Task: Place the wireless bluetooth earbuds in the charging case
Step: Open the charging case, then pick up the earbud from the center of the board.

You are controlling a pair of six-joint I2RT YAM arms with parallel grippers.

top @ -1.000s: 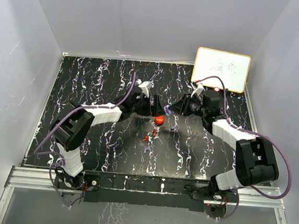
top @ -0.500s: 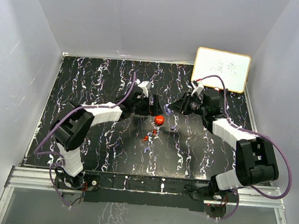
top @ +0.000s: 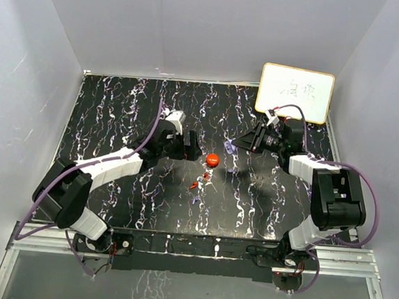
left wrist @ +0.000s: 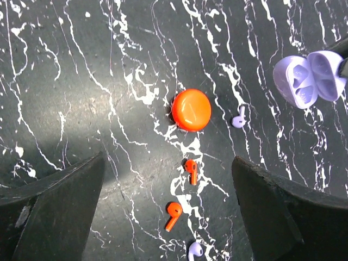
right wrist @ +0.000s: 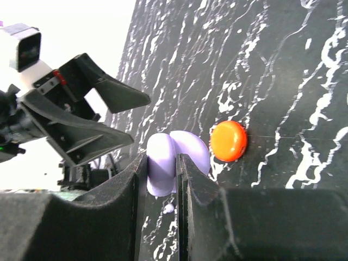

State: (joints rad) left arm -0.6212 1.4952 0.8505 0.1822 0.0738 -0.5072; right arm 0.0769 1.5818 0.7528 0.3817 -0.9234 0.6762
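The right fingers (right wrist: 138, 190) pinch an open lavender plastic clamshell charging case (left wrist: 307, 79). The left fingers (left wrist: 60, 196) are spread wide over the black white-veined worktop (top: 119, 114), left of a round red closed case (left wrist: 191, 110). Two tiny red plastic earbuds (left wrist: 191, 170) lie loose just near of it. Of the two lavender plastic earbuds (left wrist: 238, 118), one lies at its right and one nearer.
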